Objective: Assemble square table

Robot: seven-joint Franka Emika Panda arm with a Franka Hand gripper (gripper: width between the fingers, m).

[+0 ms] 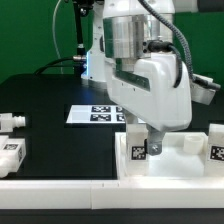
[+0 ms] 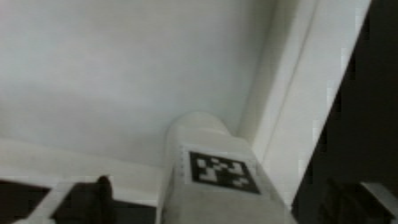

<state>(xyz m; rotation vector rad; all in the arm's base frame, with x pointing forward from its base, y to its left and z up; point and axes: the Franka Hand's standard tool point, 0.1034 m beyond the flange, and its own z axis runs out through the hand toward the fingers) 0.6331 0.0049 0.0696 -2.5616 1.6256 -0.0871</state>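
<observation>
Nearest the camera, a long white bar lies across the front of the black table. Just behind it, toward the exterior view's right, sits the square tabletop, a white tray with a raised rim. One short white leg stands upright inside it near its left corner, with a black-and-white tag facing the camera. Another tagged leg stands at the tray's far right edge.

The gripper hangs low over the tray, just beside the upright leg. In the wrist view the same leg rises close to the tabletop's rim, between the gripper's fingers. One dark finger stands clearly apart from it, so the jaws are spread wide and grip nothing. The other finger is hard to make out against the dark table.

At the exterior view's left edge, two more loose legs lie on the table, well apart from the tray. Farther back, near the middle, the marker board lies flat, partly hidden by the arm.
</observation>
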